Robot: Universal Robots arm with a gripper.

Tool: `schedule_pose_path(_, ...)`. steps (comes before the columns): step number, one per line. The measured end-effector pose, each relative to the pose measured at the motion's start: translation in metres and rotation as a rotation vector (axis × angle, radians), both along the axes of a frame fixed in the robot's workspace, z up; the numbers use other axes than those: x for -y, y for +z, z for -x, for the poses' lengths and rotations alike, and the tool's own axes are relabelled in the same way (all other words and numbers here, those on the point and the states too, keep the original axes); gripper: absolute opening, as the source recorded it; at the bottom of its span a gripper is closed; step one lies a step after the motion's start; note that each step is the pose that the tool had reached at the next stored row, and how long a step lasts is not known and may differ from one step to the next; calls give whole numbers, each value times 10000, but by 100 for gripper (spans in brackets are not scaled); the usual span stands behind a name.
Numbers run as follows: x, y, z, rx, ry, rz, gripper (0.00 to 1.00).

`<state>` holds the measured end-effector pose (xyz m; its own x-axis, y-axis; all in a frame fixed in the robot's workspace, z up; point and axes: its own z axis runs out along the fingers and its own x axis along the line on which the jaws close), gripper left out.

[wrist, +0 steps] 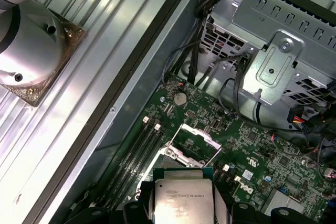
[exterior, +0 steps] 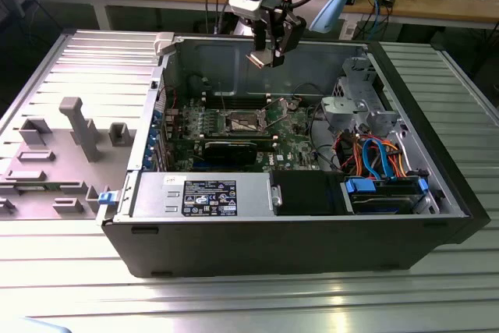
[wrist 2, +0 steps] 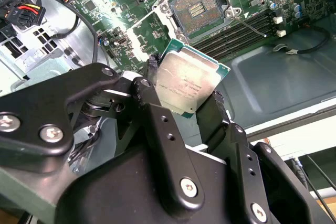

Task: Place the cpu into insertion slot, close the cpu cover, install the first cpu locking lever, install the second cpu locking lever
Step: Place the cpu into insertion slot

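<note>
- Black fingers (wrist 2: 159,121) of the jaws sit closest to the lens in the second wrist view. The jaws are clamped on the cpu (wrist 2: 191,80) by two opposite edges, with its silvery top facing the camera.
- Well off to the exterior view's left of the jaws, a grey moulded fixture tray (exterior: 70,142) lies on the ribbed metal bench (exterior: 249,302).
- Under the jaws stands the open computer case (exterior: 296,239). The cpu hangs in the air above the green motherboard (exterior: 296,146), touching nothing but the fingers.
- Below and beyond the jaws, the insertion slot (wrist 2: 199,8) lies bare with its dark centre exposed; the cpu is well apart from it.
- In the first wrist view, the cpu cover (wrist: 201,135) stands tilted up off the slot. A thin locking lever (wrist 2: 251,25) juts out just beside the slot in the second wrist view.
- To the exterior view's right of the jaws sits a silvery drive cage (exterior: 351,107), with orange and blue cables (exterior: 378,154) near it.
</note>
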<state>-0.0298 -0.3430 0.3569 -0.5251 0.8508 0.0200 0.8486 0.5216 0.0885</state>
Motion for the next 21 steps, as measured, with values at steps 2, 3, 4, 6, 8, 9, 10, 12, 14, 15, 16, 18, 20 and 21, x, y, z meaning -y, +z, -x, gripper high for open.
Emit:
schedule_pose_path(2,0,0,0,0,0,0,54)
schedule_pose_path(3,0,0,0,0,0,0,54)
schedule_pose_path(4,0,0,0,0,0,0,54)
schedule_pose_path(6,0,0,0,0,-2,-1,54)
schedule_pose_path(8,0,0,0,0,-21,-1,54)
schedule_pose_path(9,0,0,0,0,-43,-1,54)
schedule_pose_path(10,0,0,0,0,-72,0,54)
schedule_pose_path(12,0,-2,0,0,-350,0,54)
schedule_pose_path(14,0,-3,1,1,-548,-1,54)
schedule_pose_path(15,0,-4,0,1,-648,-1,54)
schedule_pose_path(16,0,-5,0,0,-749,-1,54)
schedule_pose_path(18,0,-5,1,-1,-975,0,54)
schedule_pose_path(20,0,-5,0,0,-992,0,54)
schedule_pose_path(21,0,-6,1,0,-1001,-1,54)
